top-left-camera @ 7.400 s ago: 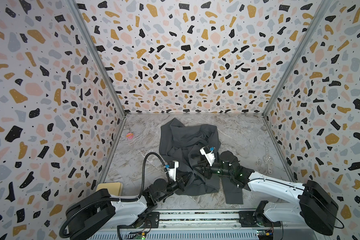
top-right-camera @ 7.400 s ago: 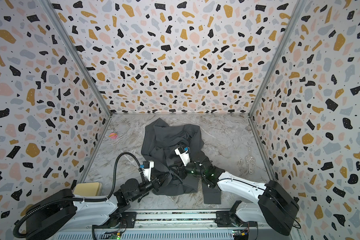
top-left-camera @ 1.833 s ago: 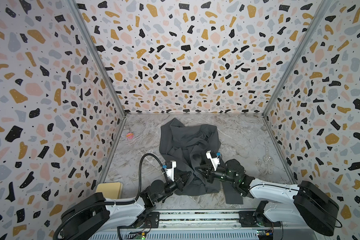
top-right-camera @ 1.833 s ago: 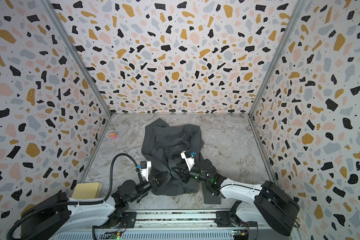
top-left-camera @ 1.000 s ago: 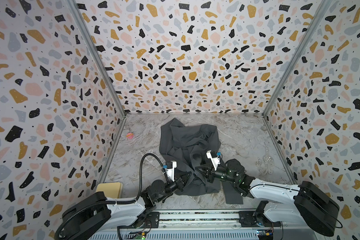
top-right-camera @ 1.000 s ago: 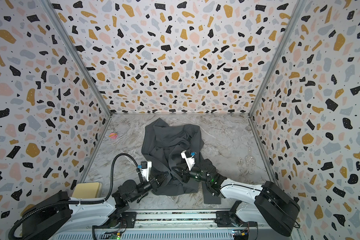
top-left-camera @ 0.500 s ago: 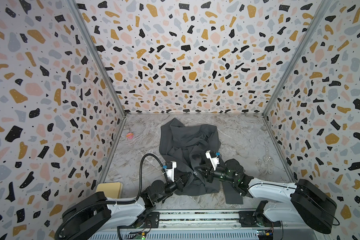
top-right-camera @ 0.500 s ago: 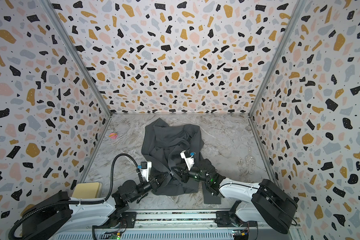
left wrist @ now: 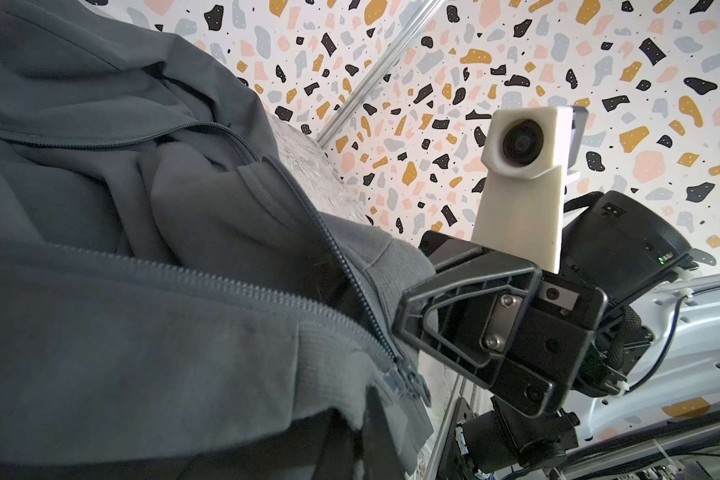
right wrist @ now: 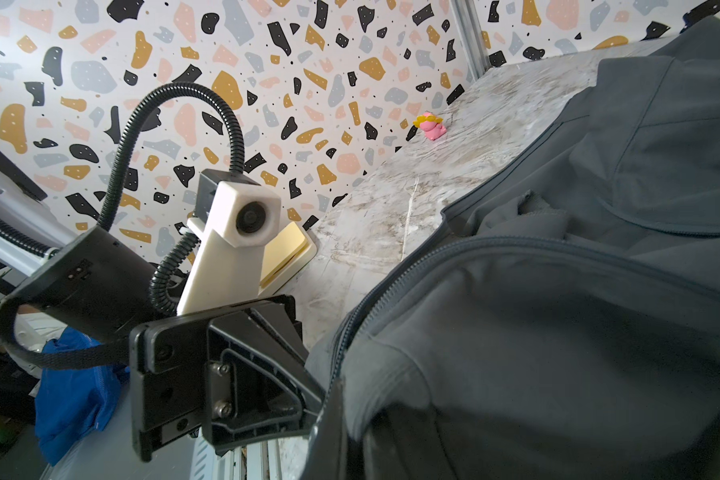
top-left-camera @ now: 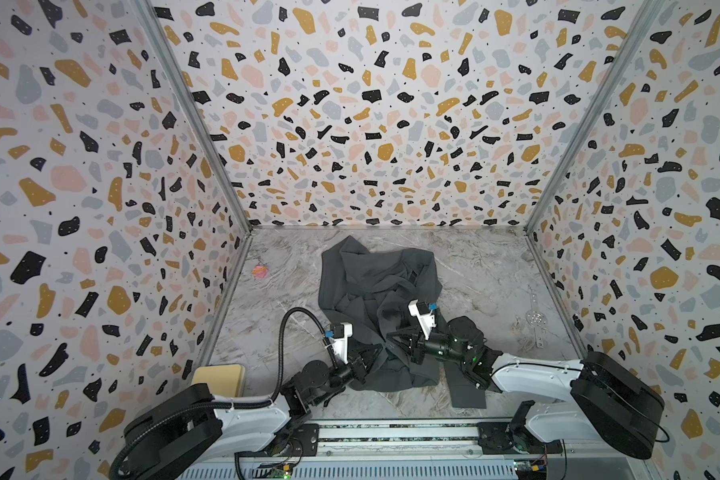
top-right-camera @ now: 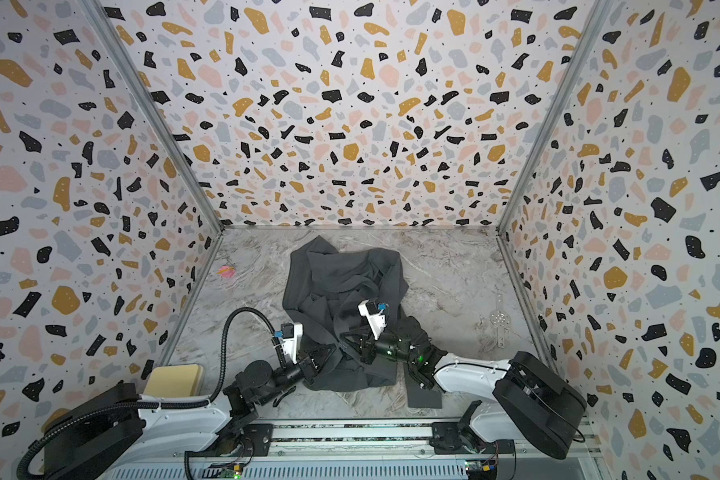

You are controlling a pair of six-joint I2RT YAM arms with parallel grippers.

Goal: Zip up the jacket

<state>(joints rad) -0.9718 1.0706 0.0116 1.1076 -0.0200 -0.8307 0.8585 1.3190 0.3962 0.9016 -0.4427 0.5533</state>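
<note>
Jacket (top-left-camera: 375, 282) (top-right-camera: 341, 278) lies crumpled mid-counter (top-left-camera: 474, 266), front unzipped. A dark strip of it runs out under the right arm toward the near rail.

Left pincer (top-left-camera: 376, 352) (top-right-camera: 330, 347) is clamped shut on the jacket's near edge. The right wrist view shows it (right wrist: 308, 395) biting the fabric right at the zipper line.

Right pincer (top-left-camera: 390, 335) (top-right-camera: 344, 335) is also closed on the jacket, just beside the left one. The left wrist view shows it (left wrist: 408, 324) pinching the hem next to the zipper (left wrist: 225, 286).

The two tooth rows are spread apart higher up and converge near the hem, close to both pincers. Can't tell from here whether they're actually engaged.

Off to the sides: pink toy (top-left-camera: 260, 271) (right wrist: 431, 126) by the left wall, yellowish pad (top-left-camera: 219, 376) in the near-left corner, clear perforated tool (top-left-camera: 535, 320) by the right wall. All are well apart from the jacket.
</note>
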